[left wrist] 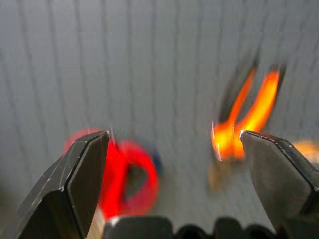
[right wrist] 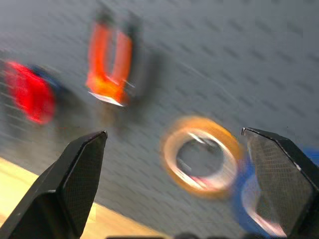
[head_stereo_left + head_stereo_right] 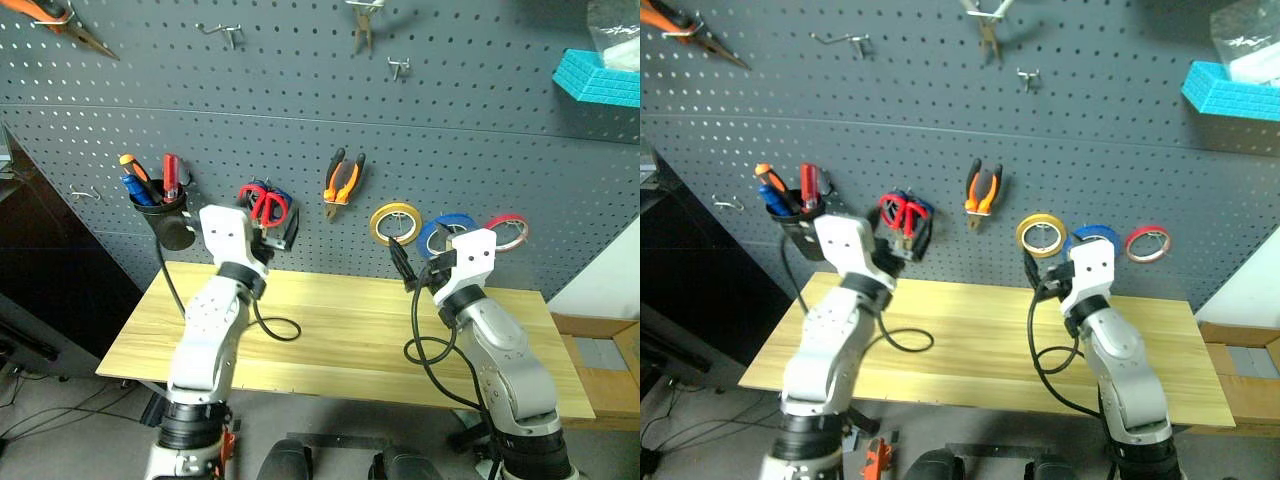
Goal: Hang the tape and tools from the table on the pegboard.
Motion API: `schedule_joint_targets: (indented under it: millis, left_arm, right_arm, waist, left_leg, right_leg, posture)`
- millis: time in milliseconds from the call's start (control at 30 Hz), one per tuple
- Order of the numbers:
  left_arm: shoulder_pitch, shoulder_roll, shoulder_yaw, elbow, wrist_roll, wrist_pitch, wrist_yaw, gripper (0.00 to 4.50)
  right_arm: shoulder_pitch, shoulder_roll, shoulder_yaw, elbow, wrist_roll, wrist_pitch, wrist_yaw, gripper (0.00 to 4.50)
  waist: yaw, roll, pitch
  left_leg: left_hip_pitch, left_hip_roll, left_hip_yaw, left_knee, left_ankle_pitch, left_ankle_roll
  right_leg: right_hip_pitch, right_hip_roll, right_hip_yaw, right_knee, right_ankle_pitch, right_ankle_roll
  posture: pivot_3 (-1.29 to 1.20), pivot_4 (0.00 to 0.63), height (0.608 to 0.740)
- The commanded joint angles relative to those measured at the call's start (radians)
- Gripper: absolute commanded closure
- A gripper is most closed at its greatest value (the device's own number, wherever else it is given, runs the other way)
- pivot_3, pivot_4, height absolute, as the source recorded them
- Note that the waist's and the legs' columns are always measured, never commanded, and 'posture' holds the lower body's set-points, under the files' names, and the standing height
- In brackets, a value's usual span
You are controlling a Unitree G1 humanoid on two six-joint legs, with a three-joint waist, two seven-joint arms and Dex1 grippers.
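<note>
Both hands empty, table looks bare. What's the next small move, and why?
Probably pull both arms back and stop. The blue tape, red scissors, orange pliers and the screwdrivers in the cup all hang on the pegboard. The left hand and right hand are open and hold nothing, and no tool lies on the table.

- Even, soft room light is falling on the pegboard (image 3: 300, 90) in both eye views, which are staying sharp.
- Hung tools are casting faint shadows.
- Both wrist views are smearing heavily with motion blur.
</note>
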Motion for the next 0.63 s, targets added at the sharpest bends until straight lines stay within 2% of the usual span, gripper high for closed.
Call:
schedule_joint_targets:
  millis: [33,367,633]
  left_arm:
    - [-0.003,-0.009,0.022,0.008,0.032,0.049,0.046,0.02]
    - [-0.018,0.045,0.075,0.284,0.063,-0.028,-0.015,0.02]
    - [-0.067,0.048,0.074,0.362,0.069,-0.004,-0.035,0.02]
  right_arm:
    - [0.008,0.003,-0.02,0.011,-0.039,0.021,-0.043,0.0]
    - [0.035,0.039,-0.106,0.222,-0.074,-0.001,-0.134,0.0]
    - [0.047,0.042,-0.118,0.279,-0.082,-0.051,-0.143,0.0]
  waist:
    - [-0.012,0.0,-0.001]
    - [-0.016,0.004,-0.026]
    - [-0.016,0.004,-0.027]
  left_leg:
    - [0.003,0.0,0.0,0.0,0.0,0.0]
    - [0.003,-0.001,0.0,0.0,0.0,0.001]
    - [0.002,-0.001,0.0,0.0,0.0,0.001]
  right_leg:
    - [0.003,0.0,0.0,0.0,-0.001,0.0]
    - [0.003,0.001,0.001,-0.001,-0.001,-0.001]
    - [0.003,0.001,0.001,-0.002,-0.001,-0.001]
  posture:
    - [0.06,0.019,0.74]
    - [0.07,0.0,0.74]
    - [0.05,0.0,0.74]
